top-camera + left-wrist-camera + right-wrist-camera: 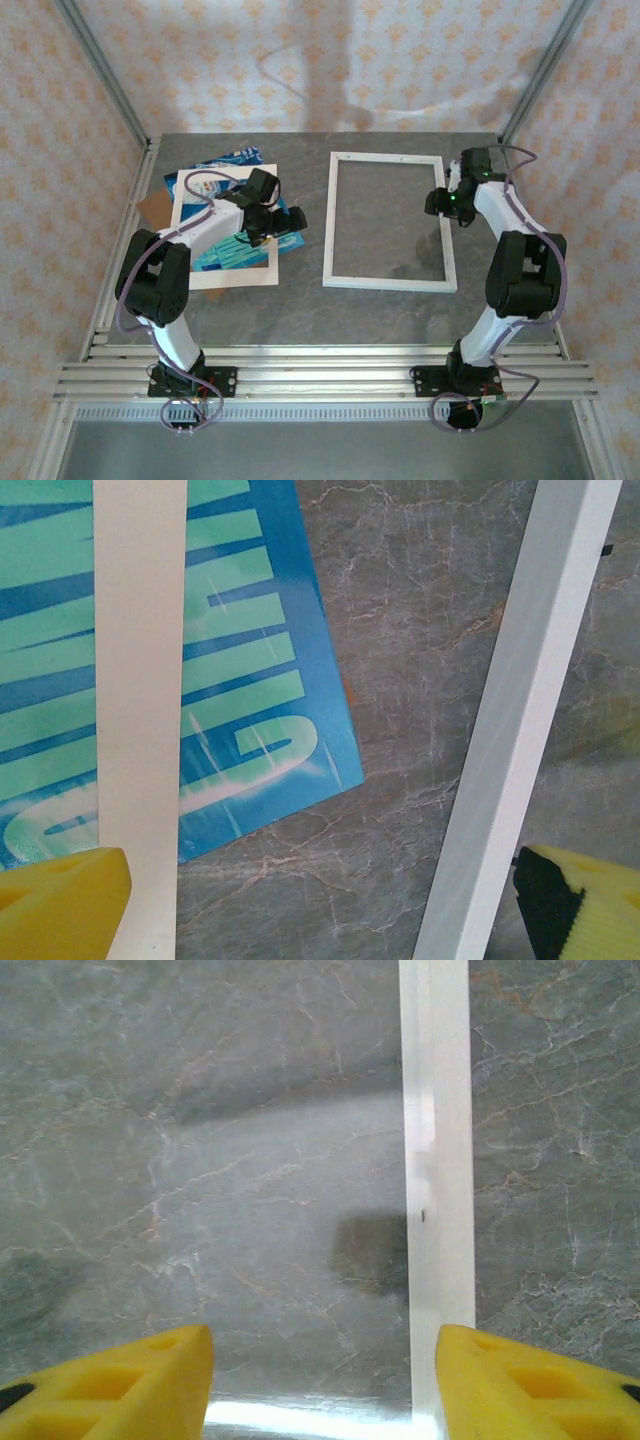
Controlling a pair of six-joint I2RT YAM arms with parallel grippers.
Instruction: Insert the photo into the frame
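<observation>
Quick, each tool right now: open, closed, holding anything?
Left tool: open, empty, near the photo.
Right tool: open, empty, over the frame.

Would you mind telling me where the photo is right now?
In the top view, the photo lies left of the frame, partly under the cream mat, with the left gripper above its right corner.

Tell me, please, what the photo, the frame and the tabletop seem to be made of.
The photo: thin paper, likely glossy, given its flat printed sheet and faint sheen. The frame: white painted wood or plastic, smooth and matte; which one is unclear. The tabletop: grey veined stone look, possibly laminate.
</observation>
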